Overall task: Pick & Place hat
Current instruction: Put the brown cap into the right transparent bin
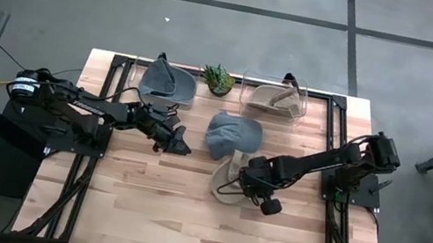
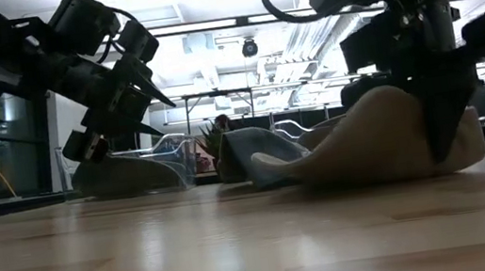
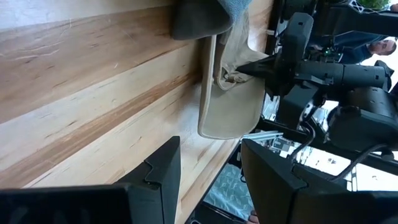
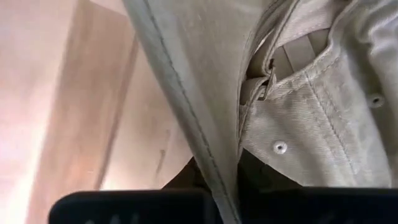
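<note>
A beige cap [image 1: 225, 186] lies on the wooden table right of centre; it also shows in the low view [image 2: 368, 146] and the left wrist view [image 3: 230, 109]. My right gripper [image 1: 245, 178] is shut on it. A blue-grey hat [image 1: 232, 132] lies just behind the cap, resting partly against it. My left gripper [image 1: 179, 143] hangs open and empty above the table, left of both hats, its fingers [image 3: 155, 180] partly apart. My right gripper pinches the cap's cloth [image 3: 227, 76] between its two fingers, at the crown beside the brim seam [image 4: 249, 106]. The fingers [image 2: 446, 126] come from above, slanting in from the table's right side. The cloth bunches at the fingertips, and the cap rests on the table.
Two clear bins stand at the far edge: the left one [image 1: 139, 81] holds a grey-blue hat [image 1: 168, 84], the right one [image 1: 300, 96] a beige hat [image 1: 275, 101]. A small potted plant [image 1: 218, 78] stands between them. The near half of the table [image 1: 179, 231] is bare wood.
</note>
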Robot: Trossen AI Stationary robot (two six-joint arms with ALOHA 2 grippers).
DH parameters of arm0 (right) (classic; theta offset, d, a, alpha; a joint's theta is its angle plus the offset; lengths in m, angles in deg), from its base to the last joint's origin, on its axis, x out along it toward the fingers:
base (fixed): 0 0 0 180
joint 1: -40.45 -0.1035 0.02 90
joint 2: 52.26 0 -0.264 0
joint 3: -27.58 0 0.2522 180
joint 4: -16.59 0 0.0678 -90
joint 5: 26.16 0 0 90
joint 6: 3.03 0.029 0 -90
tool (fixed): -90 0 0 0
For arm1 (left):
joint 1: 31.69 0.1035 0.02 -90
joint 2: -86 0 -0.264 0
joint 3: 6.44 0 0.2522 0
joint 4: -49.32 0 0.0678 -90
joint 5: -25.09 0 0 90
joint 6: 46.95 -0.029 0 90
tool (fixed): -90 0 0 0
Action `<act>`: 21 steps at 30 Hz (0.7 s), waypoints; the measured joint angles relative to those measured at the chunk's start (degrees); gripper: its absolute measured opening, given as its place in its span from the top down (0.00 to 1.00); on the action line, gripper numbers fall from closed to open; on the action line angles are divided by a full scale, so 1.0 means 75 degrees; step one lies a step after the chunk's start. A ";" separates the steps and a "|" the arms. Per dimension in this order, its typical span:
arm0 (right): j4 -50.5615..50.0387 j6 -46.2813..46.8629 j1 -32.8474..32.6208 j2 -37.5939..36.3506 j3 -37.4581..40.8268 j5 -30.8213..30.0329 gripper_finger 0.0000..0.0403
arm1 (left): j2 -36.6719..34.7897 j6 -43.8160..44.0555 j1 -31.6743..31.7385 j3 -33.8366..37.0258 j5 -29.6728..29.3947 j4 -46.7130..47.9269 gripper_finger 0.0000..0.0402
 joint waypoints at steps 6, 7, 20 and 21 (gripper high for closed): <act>-0.0456 0.0235 -0.0005 -0.0206 -0.0400 0.0037 0.98 | 0.0000 0.0000 0.0000 0.0000 0.0044 0.0003 0.63; -0.0512 0.0235 -0.0005 -0.0251 -0.0478 0.0000 0.98 | 0.0000 0.0000 0.0003 0.0000 0.0086 0.0003 0.63; -0.1610 0.0716 -0.0194 -0.0741 -0.1480 -0.0345 0.98 | 0.0000 0.0002 0.0001 0.0000 0.0131 0.0012 0.63; -0.1706 0.0740 -0.0235 -0.0741 -0.1550 -0.0348 0.98 | 0.0000 0.0000 0.0003 0.0000 0.0131 0.0008 0.63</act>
